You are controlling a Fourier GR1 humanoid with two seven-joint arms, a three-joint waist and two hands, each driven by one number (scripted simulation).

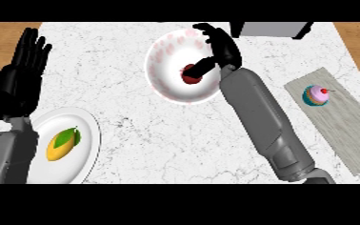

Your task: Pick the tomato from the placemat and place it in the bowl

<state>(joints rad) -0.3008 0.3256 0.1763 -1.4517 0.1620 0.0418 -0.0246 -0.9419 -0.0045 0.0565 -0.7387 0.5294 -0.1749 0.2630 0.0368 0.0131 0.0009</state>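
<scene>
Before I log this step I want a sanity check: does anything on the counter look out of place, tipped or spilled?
Nothing stands out. The tomato sits inside the bowl under the right hand. The cupcake stands upright on the placemat, the mango lies on its plate, and the left hand rests open at the left edge.

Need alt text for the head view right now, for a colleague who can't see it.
The right hand reaches over the white bowl, its thumb by the red tomato lying inside. The left hand rests open at left, above a plate holding a mango; a cupcake sits on the placemat.
</scene>
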